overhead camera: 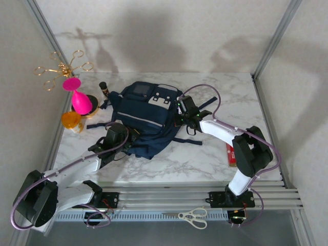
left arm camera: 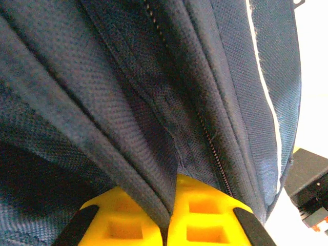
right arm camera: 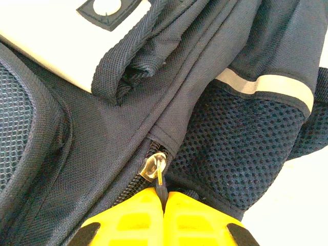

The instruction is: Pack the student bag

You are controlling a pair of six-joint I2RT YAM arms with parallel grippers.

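1. The student bag [overhead camera: 146, 115] lies flat on the marble worktop [overhead camera: 205, 159], a little left of centre and toward the far side. Its grey-white patches face up, and dark straps trail off its near and right edges.
2. The left hand [overhead camera: 116, 135] sits at the bag's near-left corner. Seen from above, its tip is lost against the dark fabric.
3. In the left wrist view, its yellow fingers [left arm camera: 128, 220] are pressed together on a raised fold of the navy cloth, so this hand is closed and pinching the bag itself.
4. That view is so close that the bag runs off every edge but the right. A zip line [left arm camera: 205, 128] runs down between the folds, but I cannot tell whether it is done up.
5. The right hand [overhead camera: 185, 111] rests on the bag's right side, below the patches.
6. In the right wrist view, its fingers [right arm camera: 195, 220] are closed on the thin stem of the zip pull [right arm camera: 154, 166]. The clear tab stands just above the fingertips, beside a mesh pocket [right arm camera: 241, 148].
7. Left of the bag stand a pink vase-like piece [overhead camera: 79, 100], an orange object [overhead camera: 70, 119], a gold ring stand [overhead camera: 61, 66] and a small dark bottle [overhead camera: 104, 88] — all too small to make out in detail.
8. A flat red item [overhead camera: 231, 154] is partly covered by the right arm [overhead camera: 248, 148].
9. Pale scissors [overhead camera: 193, 217] lie on the rail in front of the worktop.
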